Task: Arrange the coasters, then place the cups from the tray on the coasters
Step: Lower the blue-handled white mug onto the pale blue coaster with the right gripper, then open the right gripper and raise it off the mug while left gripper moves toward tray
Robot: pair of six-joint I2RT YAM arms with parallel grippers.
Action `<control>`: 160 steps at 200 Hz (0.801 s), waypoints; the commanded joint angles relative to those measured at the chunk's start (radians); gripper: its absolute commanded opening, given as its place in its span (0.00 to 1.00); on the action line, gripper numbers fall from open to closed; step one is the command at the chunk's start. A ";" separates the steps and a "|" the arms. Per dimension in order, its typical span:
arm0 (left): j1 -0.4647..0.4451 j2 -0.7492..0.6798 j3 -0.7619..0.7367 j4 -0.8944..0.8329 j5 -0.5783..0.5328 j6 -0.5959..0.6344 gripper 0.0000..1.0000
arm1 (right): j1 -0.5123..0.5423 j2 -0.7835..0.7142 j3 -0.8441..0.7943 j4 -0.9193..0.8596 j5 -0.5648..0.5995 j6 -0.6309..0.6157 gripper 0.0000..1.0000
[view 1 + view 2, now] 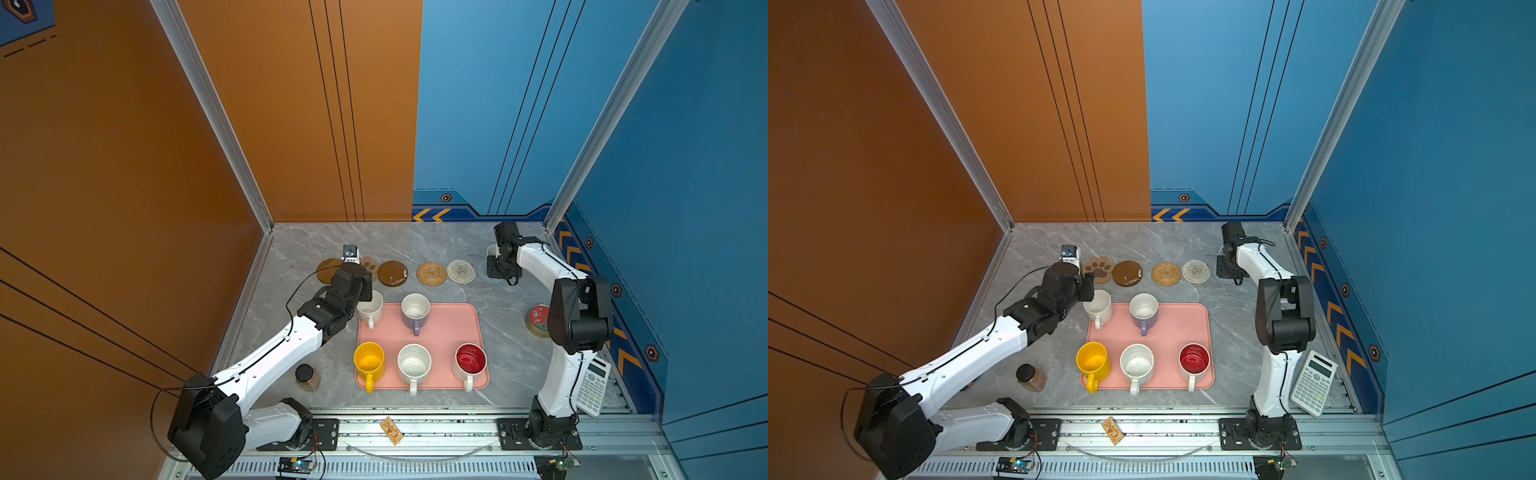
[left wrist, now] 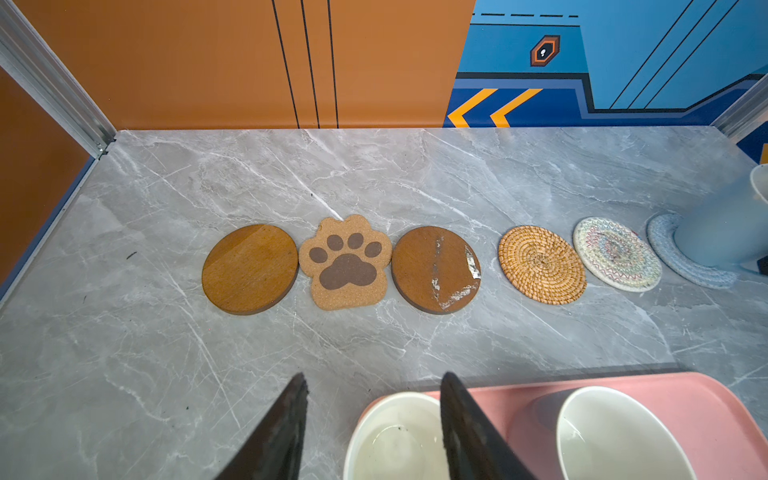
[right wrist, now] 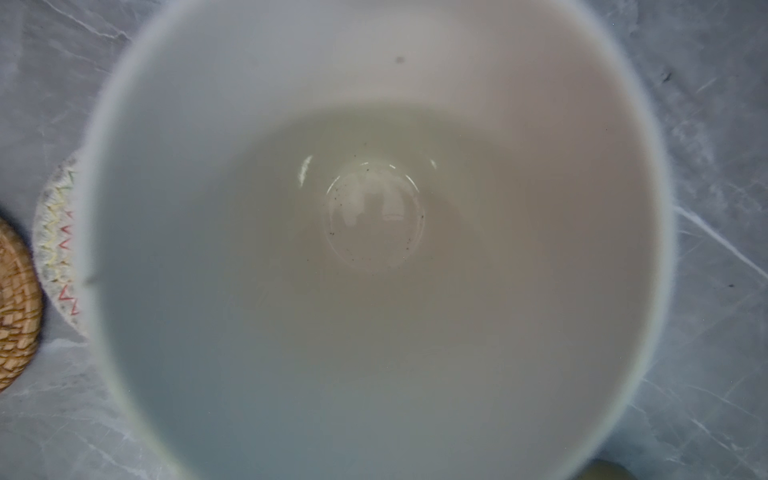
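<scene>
1. Reaching in from 8 o'clock, the left gripper [image 2: 372, 374] hovers at the white mug [image 1: 370, 308], which stands at the 10 o'clock corner of the tray [image 1: 453, 328].
2. Its jaws are released and well above the mug's rim. Both fingers are beyond the mug, with neither over its mouth.
3. The mug is upright, with its long axis vertical and its mouth up. Its handle [image 1: 371, 323] points to 6 o'clock.
4. The likely step is to pinch that wall and carry the mug to a bare coaster. To do it well:
   - lower until the wall sits deep between the fingers;
   - close squarely and lift straight up before travelling;
   - stay clear of the lavender mug [image 1: 415, 311] just beside it at 3 o'clock.
5. Beyond the tray at 12 o'clock, six coasters lie in a row running from 9 to 3 o'clock. In order they are the plain disc [image 2: 249, 268], paw [image 2: 345, 262], scuffed disc [image 2: 434, 270], rattan [image 2: 540, 264], cream [image 2: 617, 253] and blue-grey [image 2: 669, 249]. The first five are bare.
6. The right gripper [image 1: 501, 267] sits over the blue mug [image 2: 723, 232], which stands on the blue-grey coaster. Its jaws are clenched, but the fingers are hidden, so I cannot tell whether they pinch the mug.
7. The yellow mug [image 1: 369, 361], speckled mug [image 1: 414, 361] and red-lined mug [image 1: 471, 358] line the tray's 6 o'clock edge, handles pointing to 6 o'clock.
</scene>
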 commanded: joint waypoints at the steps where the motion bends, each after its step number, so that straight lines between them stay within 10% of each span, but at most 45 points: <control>1: 0.008 -0.011 -0.008 -0.011 0.001 -0.009 0.53 | 0.009 0.009 0.008 0.018 0.017 0.007 0.00; 160: 0.008 -0.042 -0.019 -0.021 -0.009 -0.011 0.53 | 0.011 -0.022 -0.007 0.009 0.008 0.017 0.40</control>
